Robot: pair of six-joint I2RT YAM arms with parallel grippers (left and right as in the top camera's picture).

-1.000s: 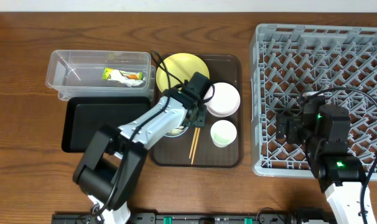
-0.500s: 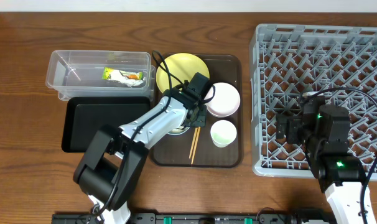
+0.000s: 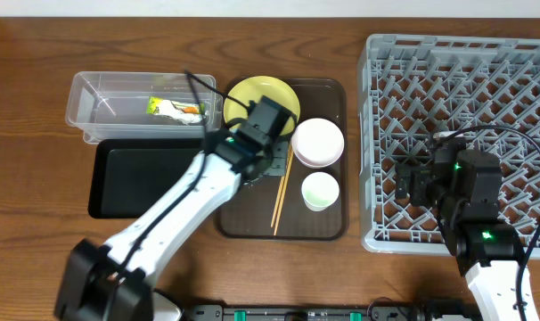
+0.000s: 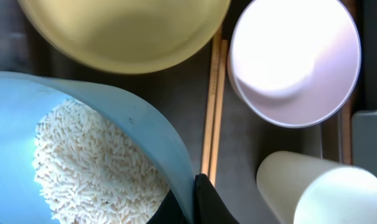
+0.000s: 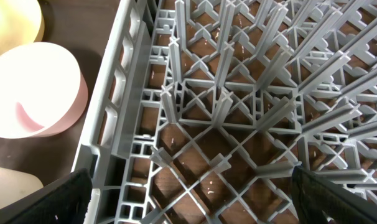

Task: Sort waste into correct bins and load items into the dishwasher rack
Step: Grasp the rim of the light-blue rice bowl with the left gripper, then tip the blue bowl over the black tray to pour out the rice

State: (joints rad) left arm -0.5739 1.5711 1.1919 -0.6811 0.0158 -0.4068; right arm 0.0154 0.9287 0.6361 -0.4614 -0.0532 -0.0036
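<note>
We see the light blue bowl [image 4: 148, 134], heaped with white rice grains [image 4: 95, 165], over the brown serving tray [image 3: 339, 227] at the middle of the desk [image 3: 38, 241]. The left claw [image 4: 190, 202] is clamped on its rim, and we cannot tell whether the bowl is resting or lifted. Just beside it lie the chopsticks [image 3: 282, 192], the yellow plate [image 3: 261, 92], the white bowl [image 3: 318, 141] and the white cup [image 3: 321, 190]. Toward the desk's left edge, the clear tub [image 3: 90, 91] holds the snack wrapper [image 3: 175, 109], with the black tray [image 3: 145, 178] on its near side. At the right edge, the right claw [image 5: 191, 186] hangs wide open and empty over the dishwasher rack [image 3: 466, 71].
</note>
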